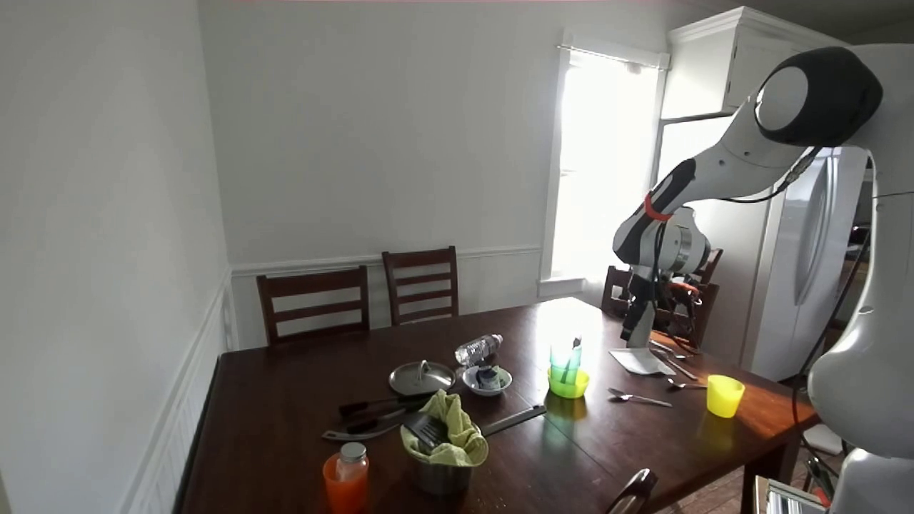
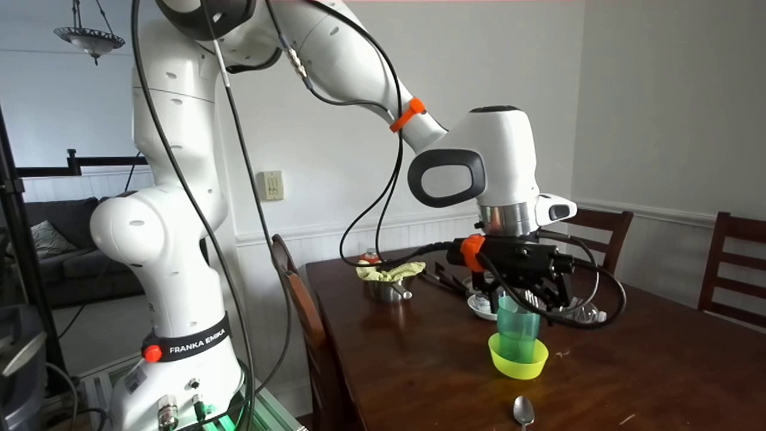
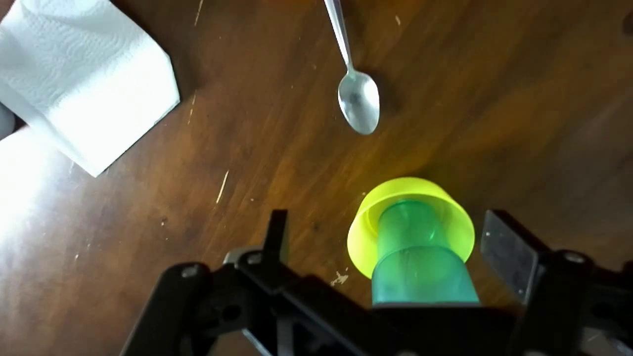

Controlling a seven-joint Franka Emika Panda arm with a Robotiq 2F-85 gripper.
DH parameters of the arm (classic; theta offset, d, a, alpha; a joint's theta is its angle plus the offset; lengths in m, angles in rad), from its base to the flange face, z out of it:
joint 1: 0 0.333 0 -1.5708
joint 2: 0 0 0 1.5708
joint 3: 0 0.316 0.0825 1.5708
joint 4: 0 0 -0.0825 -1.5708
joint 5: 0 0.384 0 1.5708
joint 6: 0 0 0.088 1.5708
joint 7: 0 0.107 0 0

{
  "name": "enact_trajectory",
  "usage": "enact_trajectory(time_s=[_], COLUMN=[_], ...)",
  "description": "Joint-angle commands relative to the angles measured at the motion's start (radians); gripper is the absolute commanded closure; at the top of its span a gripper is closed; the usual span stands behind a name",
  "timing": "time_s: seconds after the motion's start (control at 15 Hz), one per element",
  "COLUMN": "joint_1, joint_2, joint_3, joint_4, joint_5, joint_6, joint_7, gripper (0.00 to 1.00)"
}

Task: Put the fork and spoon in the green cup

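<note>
In wrist view I note black gripper, jaws apart, part-hiding translucent green plastic tumbler; silvery metal spoon, handle cropped.

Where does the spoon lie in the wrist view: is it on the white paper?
No, the spoon lies on the table, apart from the white paper.

Translucent green cup upright inside a yellow bowl, silvery spoon flat nearby, rounded end towards it.

Daylight from the blown-out window glares off the dark table.
</note>
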Motion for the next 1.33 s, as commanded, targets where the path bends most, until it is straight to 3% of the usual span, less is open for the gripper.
enact_trajectory(time_s=[0.0,0.53,0.6,0.8,1.27], joint_1=[-0.002,0.040,0.061,0.052,-0.008], joint_2=[0.025,0.028,0.099,0.214,0.406], joint_3=[-0.049,-0.080,-0.119,-0.123,-0.043], joint_4=[-0.003,-0.002,0.059,0.135,0.261], joint_5=[0.029,0.009,-0.075,-0.080,-0.049], joint_6=[-0.059,-0.049,-0.091,-0.125,-0.136], joint_7=[-0.174,-0.132,-0.008,-0.013,-0.040], gripper=[0.00,0.00,0.00,0.00,0.00])
